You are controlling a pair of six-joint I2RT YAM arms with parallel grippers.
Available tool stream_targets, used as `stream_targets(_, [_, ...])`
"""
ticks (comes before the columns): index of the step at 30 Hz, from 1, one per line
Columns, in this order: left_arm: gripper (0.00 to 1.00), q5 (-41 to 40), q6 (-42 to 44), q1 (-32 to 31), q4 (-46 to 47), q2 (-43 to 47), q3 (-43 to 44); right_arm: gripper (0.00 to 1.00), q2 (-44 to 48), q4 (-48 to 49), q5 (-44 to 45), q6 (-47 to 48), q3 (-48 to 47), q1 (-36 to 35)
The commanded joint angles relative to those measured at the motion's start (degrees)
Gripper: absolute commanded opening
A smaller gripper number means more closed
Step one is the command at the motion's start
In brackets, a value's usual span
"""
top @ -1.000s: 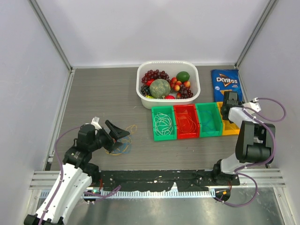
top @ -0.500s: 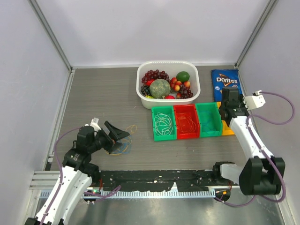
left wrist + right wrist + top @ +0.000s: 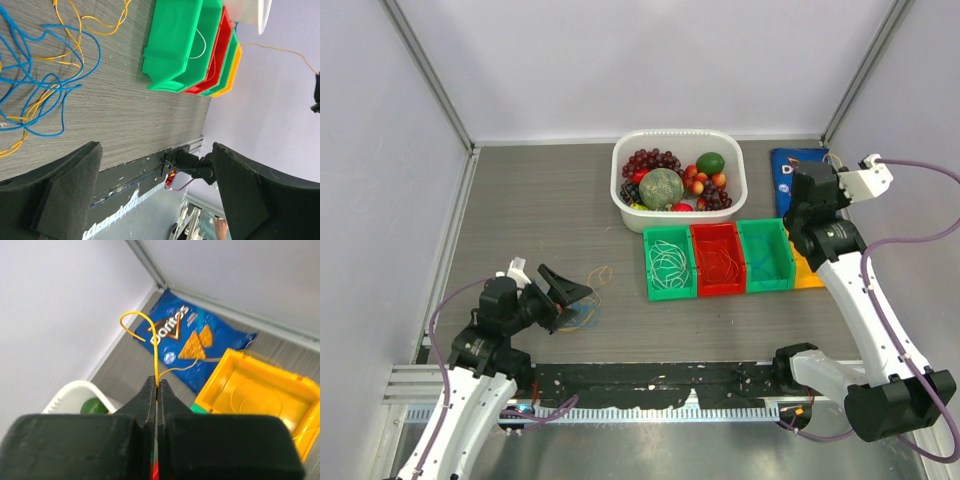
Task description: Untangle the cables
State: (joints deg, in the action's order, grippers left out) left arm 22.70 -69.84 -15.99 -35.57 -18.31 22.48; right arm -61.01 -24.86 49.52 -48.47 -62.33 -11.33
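Note:
A tangle of blue cable (image 3: 42,75) and yellow cable (image 3: 85,20) lies on the table in front of my left gripper (image 3: 155,147), which is open and empty, hovering just short of it. In the top view the pile (image 3: 582,312) sits right beside the left gripper (image 3: 563,291). My right gripper (image 3: 157,382) is shut on a thin yellow cable (image 3: 156,357) that loops above the fingertips and trails toward the yellow bin (image 3: 260,400). In the top view the right gripper (image 3: 803,222) is raised over the row's right end.
Four bins stand in a row: green with white cables (image 3: 668,262), red with orange cables (image 3: 718,258), green (image 3: 766,254), yellow (image 3: 808,276). A white basket of fruit (image 3: 678,180) is behind them. A Doritos bag (image 3: 192,342) lies at the back right.
My right arm has risen and swung back from the yellow bin toward the Doritos bag, gripper shut. My left arm has drawn slightly back and left, still open.

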Motion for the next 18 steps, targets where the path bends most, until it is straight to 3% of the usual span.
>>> stream_targets(1, [0.95,-1.16,-0.03,0.26,-2.13,0.82,2.66,0.01,1.51,3.94,10.41,9.95,-5.08,-0.36])
stream_targets(4, [0.95,-1.25,-0.03,0.26,-2.13,0.64,2.57,0.01,1.34,8.07,14.20,14.18,-6.49,-0.36])
stream_targets(9, [0.95,-0.99,0.06,0.26,-1.26,-0.85,2.48,0.01,4.32,10.00,8.93,15.68,-5.71,-0.36])
stream_targets(15, [0.95,-0.46,-0.12,0.26,-1.43,-1.30,2.92,0.01,1.43,10.54,19.82,18.94,-6.41,0.08])
stream_targets(18, [0.95,-0.81,-0.47,0.26,-2.31,-0.07,2.92,0.01,-0.59,10.63,16.95,16.22,-5.00,4.20])
